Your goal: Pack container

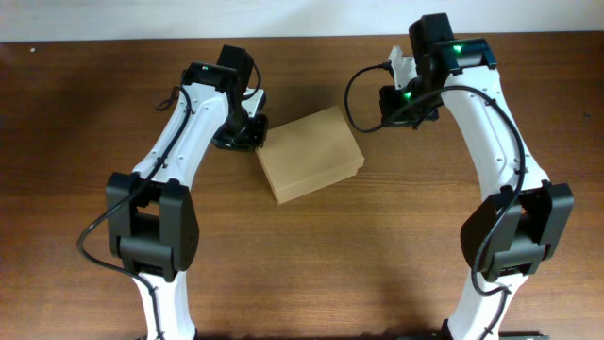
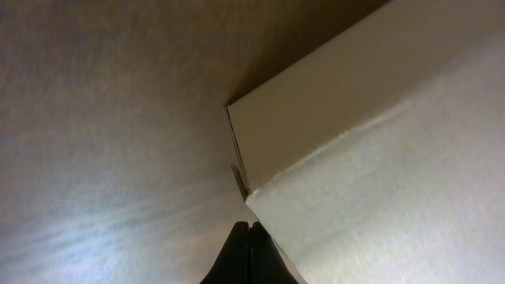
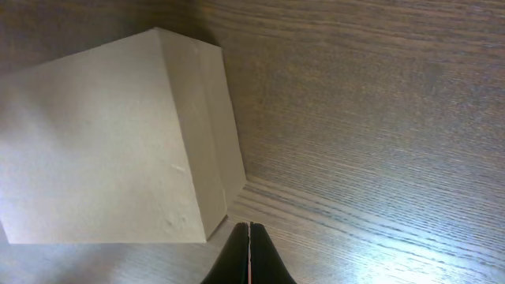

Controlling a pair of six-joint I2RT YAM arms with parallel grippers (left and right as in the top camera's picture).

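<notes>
Left gripper (image 2: 249, 230), jaws pinched together, empty, sits low at corner of box (image 1: 311, 154), likely to nudge or brace it. Box lies mid-table (image 1: 94, 94), lid down, skewed, between arms. Right gripper (image 3: 251, 230), likewise closed and empty, hovers near opposite corner, seemingly to steady it.

Left arm (image 1: 179, 127), right arm (image 1: 493, 132), jaws closed.

Overhead, the light is even and the picture sharp. The dark brown wood-grain table (image 1: 85, 113) has a mild sheen, and the plain tan cardboard box (image 1: 311, 154) is darker on its near faces. The left wrist view is dim and out of focus, with pale glare at near left. The right wrist view is crisper, with whitish glare at near right.
</notes>
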